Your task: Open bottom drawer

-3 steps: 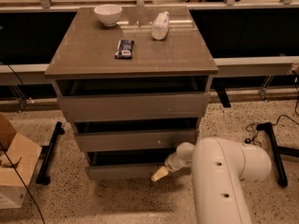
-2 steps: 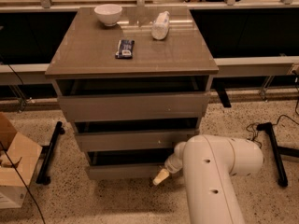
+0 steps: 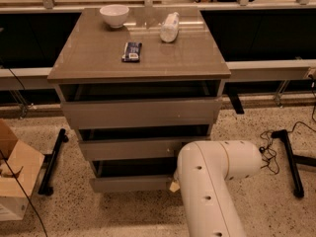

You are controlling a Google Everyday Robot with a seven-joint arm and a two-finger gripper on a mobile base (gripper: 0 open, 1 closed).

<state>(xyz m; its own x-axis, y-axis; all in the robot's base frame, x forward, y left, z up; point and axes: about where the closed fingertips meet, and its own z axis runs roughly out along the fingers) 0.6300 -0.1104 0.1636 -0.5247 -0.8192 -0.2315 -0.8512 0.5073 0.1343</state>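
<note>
While the white arm (image 3: 212, 181) hides most of it, the gripper (image 3: 174, 185) shows only as a pale tan tip, low against the right end of the bottom drawer (image 3: 131, 183). Open or closed: cannot tell. Whether it has hold of anything: cannot tell.

Far left of the gripper: cardboard box (image 3: 15, 181) on the floor, with a black stand leg (image 3: 52, 162) between it and the cabinet (image 3: 138, 68).
Just left of the gripper: the bottom drawer, lowest and shortest of three grey fronts, flat and glossy, with a dark gap along its top edge.
Well above the gripper, on the cabinet top: white bowl (image 3: 114, 15), dark packet (image 3: 132, 51), white bottle (image 3: 169, 27) lying on its side.
Right of the gripper: the arm, then well apart a second black stand (image 3: 289, 157) and a loose cable (image 3: 269, 149).

Risks, as judged:
- The front has no handle and is slick, so contact may slip off the edge on the pull.
- Pulling at the right end only may skew the drawer and bind it.
- The arm stands close in front, so the drawer could run into it.
- The cable could snag the base if it backs to the right.

Against a second ago: the arm's bulk has swung left and covers more of the drawer's right end. The tan tip sits in almost the same spot. The drawer looks no further out.
</note>
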